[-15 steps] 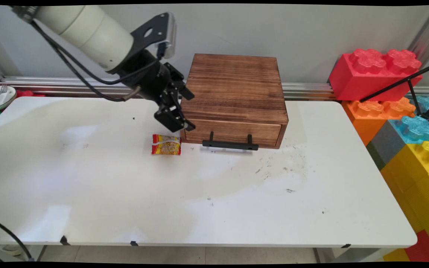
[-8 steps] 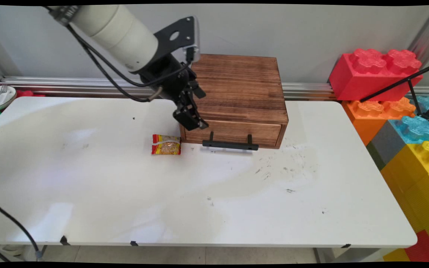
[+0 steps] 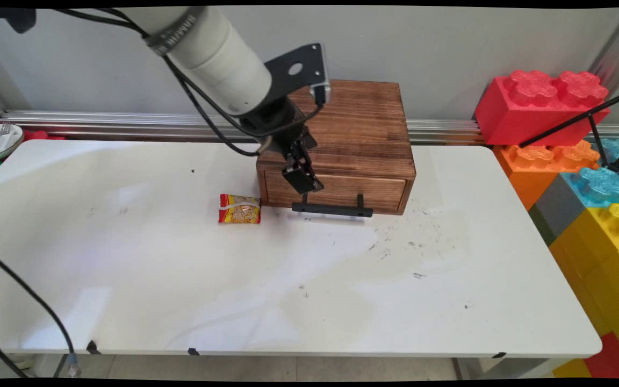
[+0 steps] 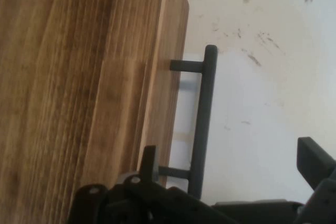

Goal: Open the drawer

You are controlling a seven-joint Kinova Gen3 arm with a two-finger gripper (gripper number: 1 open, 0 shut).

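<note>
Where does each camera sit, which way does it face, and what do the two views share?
Main view: fixed above the table's near side, facing the back wall; shows the arm and its end effector before the wooden drawer box.
Hand view: on the hand, looking down at the box top, with open fingers showing.
Shared: the box and its black handle.

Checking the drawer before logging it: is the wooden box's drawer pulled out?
No. In the main view the drawer front sits flush with the wooden box, its black handle just ahead of it.
</note>
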